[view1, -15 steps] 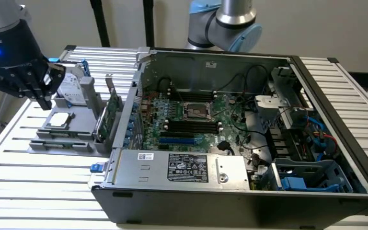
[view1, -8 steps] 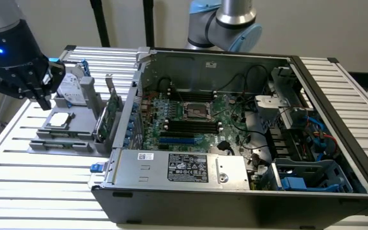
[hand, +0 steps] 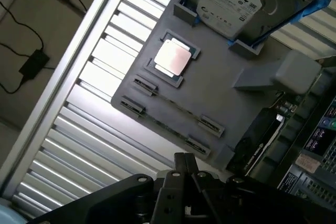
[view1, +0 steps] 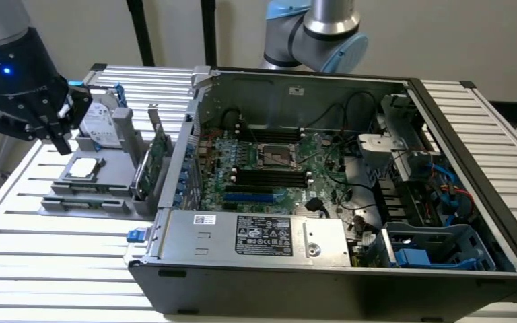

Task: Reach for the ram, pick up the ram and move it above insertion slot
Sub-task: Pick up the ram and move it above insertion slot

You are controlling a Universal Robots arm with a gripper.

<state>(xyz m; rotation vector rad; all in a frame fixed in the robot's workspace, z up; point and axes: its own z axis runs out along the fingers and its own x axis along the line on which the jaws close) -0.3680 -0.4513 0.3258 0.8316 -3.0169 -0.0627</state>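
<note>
The ram (hand: 180, 110) stands on edge in the grey holder tray (hand: 220, 85), a thin dark-green strip held between small end clips. My gripper (hand: 184, 163) hangs well above the tray, and its black fingers (hand: 182, 160) are shut together with nothing between them. In the exterior view the gripper (view1: 61, 142) is high over the tray's near side at the exterior view's left, away from the hard drive. The motherboard's long black insertion slots (view1: 272, 176) lie inside the open computer case (view1: 474, 168), well off to the exterior view's right of the gripper.
On the tray (view1: 61, 185) sit a silver hard drive (view1: 102, 125), a square processor chip (view1: 83, 168) and an upright green expansion card (view1: 155, 158). The case wall (view1: 180, 155) rises next to the tray. A slatted metal table (view1: 52, 256) carries everything.
</note>
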